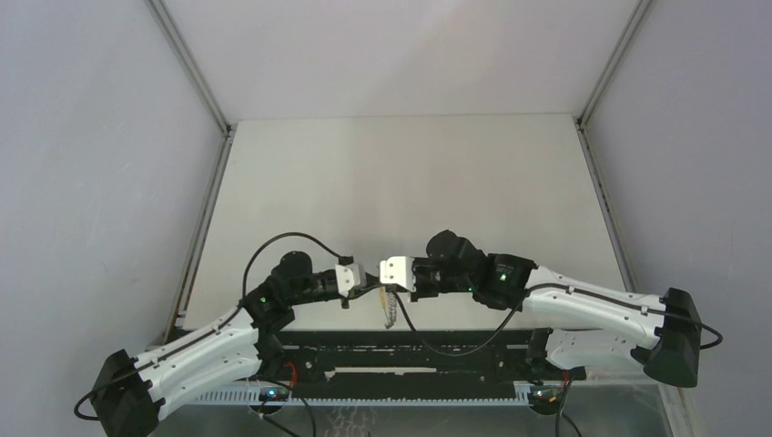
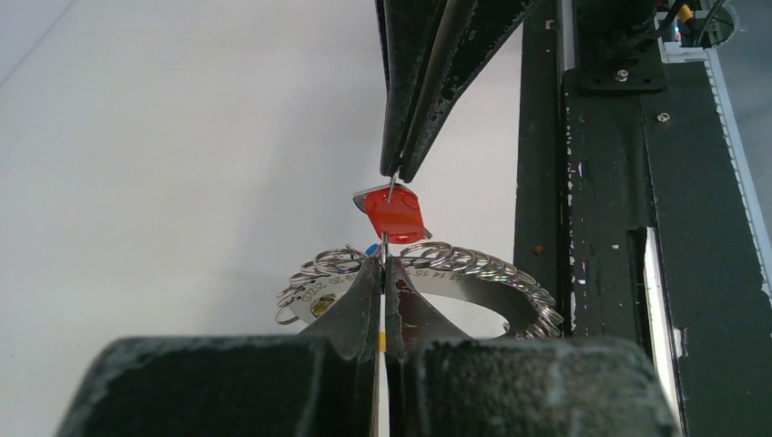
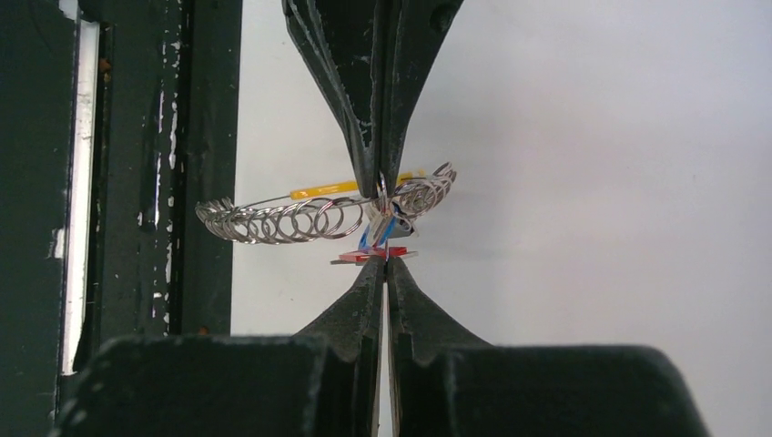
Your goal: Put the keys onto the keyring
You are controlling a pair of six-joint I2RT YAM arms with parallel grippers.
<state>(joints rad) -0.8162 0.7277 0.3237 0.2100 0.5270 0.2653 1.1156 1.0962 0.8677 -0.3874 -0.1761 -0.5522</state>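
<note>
The keyring [image 2: 473, 273] is a round, open metal hoop edged with many small split rings, held above the table's near edge. My left gripper [image 2: 383, 261] is shut on one small ring of it. In the right wrist view the left gripper [image 3: 380, 188] comes down from above onto the ring row [image 3: 273, 220]. My right gripper [image 3: 386, 260] is shut on the red key [image 3: 369, 257], seen edge-on right below the rings. In the left wrist view the red key [image 2: 394, 216] hangs between the two grippers' tips. A yellow key [image 3: 323, 189] and a blue key [image 3: 378, 232] hang at the rings. No green key shows.
In the top view both grippers meet at the table's near edge [image 1: 373, 284], with the keyring [image 1: 390, 309] hanging below them. The black mounting rail [image 1: 410, 350] lies along the table's near edge. White walls enclose the table [image 1: 410, 182].
</note>
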